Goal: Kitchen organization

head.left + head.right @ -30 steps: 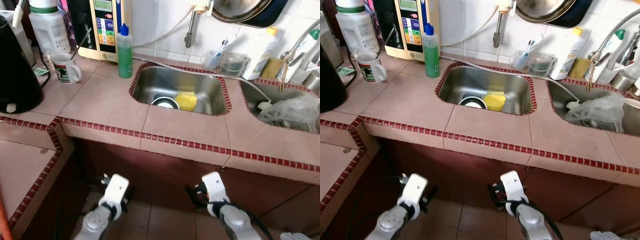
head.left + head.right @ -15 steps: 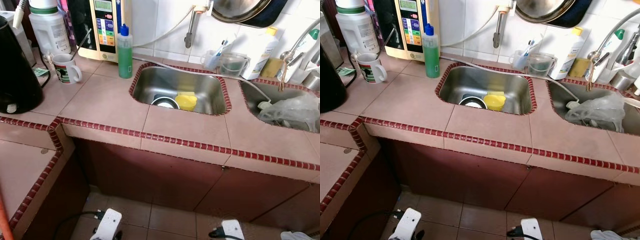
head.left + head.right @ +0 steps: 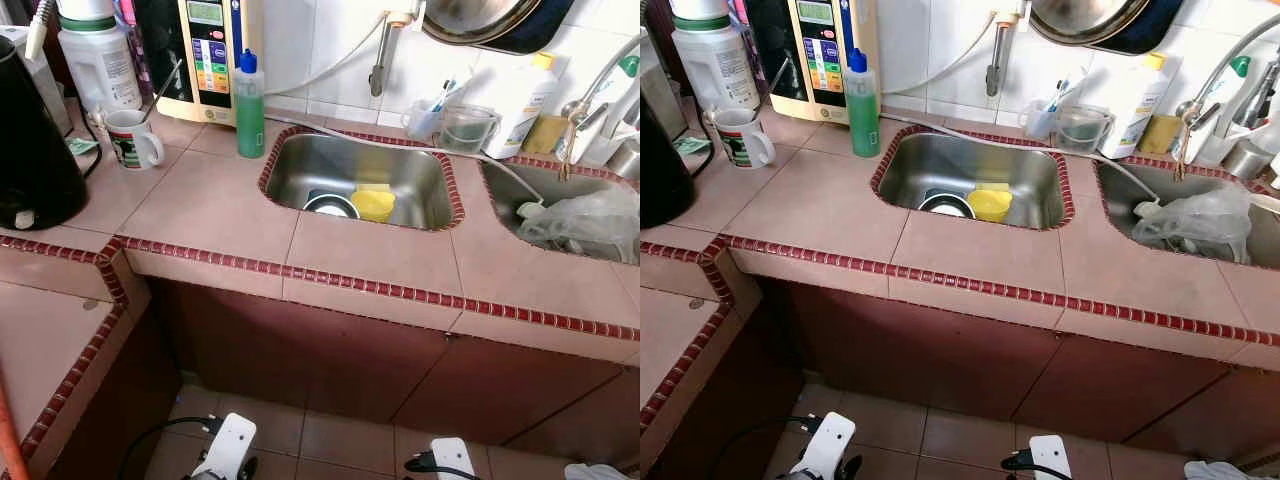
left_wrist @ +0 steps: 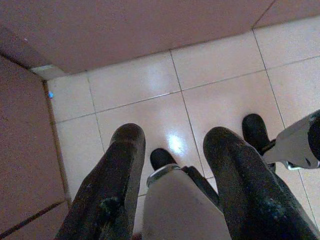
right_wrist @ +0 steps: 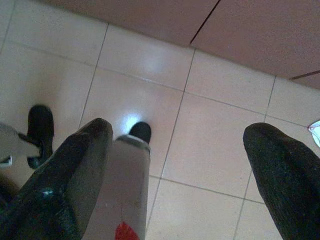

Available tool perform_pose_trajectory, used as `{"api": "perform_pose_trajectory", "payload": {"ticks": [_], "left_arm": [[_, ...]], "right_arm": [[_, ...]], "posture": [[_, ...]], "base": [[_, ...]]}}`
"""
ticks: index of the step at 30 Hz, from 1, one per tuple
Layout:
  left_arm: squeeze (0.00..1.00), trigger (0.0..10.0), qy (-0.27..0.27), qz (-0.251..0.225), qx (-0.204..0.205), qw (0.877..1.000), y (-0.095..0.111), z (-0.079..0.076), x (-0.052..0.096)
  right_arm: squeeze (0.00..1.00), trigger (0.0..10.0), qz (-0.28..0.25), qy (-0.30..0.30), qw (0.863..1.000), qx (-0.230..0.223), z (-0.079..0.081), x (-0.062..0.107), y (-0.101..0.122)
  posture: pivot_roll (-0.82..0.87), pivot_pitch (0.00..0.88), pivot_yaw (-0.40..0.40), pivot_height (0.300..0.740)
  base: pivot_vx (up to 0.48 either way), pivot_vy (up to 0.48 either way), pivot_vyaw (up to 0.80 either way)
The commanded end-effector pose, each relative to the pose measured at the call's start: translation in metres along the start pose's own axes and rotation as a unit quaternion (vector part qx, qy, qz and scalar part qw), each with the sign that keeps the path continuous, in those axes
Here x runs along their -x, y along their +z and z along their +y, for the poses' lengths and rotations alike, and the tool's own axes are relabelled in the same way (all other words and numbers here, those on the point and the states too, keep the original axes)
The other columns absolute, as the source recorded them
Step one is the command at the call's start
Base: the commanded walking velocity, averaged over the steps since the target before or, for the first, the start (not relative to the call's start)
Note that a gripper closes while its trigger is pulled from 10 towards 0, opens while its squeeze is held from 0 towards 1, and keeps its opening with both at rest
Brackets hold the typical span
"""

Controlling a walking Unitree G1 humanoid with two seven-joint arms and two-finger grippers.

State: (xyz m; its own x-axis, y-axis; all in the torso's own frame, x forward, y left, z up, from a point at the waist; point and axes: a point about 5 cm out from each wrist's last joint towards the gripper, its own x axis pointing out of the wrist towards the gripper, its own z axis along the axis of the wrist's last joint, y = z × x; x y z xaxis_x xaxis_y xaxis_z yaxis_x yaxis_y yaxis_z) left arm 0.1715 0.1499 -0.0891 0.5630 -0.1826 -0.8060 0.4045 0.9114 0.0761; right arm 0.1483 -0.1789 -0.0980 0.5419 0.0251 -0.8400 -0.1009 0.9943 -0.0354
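My head's two eyes look down at an angle on the pink tiled counter with dark red edging (image 3: 360, 255), both wrist cameras face my feet on the glossy beige floor tiles (image 4: 150, 107), shared ground.

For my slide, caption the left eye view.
Tiled kitchen counter with steel sink holding a yellow bowl, green soap bottle and mug alongside.

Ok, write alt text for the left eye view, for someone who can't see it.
A pink tiled counter edged in dark red holds a steel sink containing a yellow bowl and a metal bowl. A green soap bottle and a white mug stand to its left; a second sink to its right holds a plastic bag.
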Motion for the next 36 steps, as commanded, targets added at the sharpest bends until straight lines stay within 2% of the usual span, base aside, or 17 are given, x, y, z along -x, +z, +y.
{"api": "perform_pose_trajectory", "payload": {"ticks": [1, 4, 10, 31, 36], "left_arm": [[0.00, 10.0, -0.005, 0.009, -0.007, 1.000, -0.0023, -0.0045, -0.0003], [0.00, 10.0, -0.007, 0.008, -0.007, 1.000, -0.0015, -0.0080, -0.0009], [0.00, 10.0, -0.010, 0.008, -0.005, 1.000, -0.0023, -0.0114, -0.0010], [0.00, 10.0, -0.015, 0.006, -0.005, 1.000, -0.0022, -0.0127, -0.0010], [0.00, 10.0, -0.015, 0.006, -0.002, 1.000, -0.0022, -0.0127, -0.0009]], "right_arm": [[0.00, 10.0, 0.011, 0.000, 1.000, 0.014, -0.0029, 0.0002, -0.0016], [0.00, 10.0, 0.020, 0.006, 0.999, 0.032, -0.0022, 0.0002, -0.0029], [0.00, 10.0, 0.029, 0.005, 0.999, 0.034, -0.0022, 0.0011, -0.0074], [0.00, 10.0, 0.041, -0.002, 0.999, 0.009, -0.0085, 0.0011, -0.0072], [0.00, 10.0, 0.045, -0.005, 0.999, 0.005, -0.0094, 0.0013, -0.0081]], "posture": [[0.08, 0.000, -0.093, 0.740], [0.09, 0.000, -0.103, 0.740], [0.10, 0.000, -0.108, 0.740], [0.09, 0.000, -0.089, 0.740], [0.09, 0.000, -0.089, 0.740]], "base": [[0.000, -0.480, 0.00], [0.000, -0.480, 0.00], [0.000, -0.480, 0.00], [0.000, -0.480, 0.00], [0.000, -0.480, -0.66]]}}
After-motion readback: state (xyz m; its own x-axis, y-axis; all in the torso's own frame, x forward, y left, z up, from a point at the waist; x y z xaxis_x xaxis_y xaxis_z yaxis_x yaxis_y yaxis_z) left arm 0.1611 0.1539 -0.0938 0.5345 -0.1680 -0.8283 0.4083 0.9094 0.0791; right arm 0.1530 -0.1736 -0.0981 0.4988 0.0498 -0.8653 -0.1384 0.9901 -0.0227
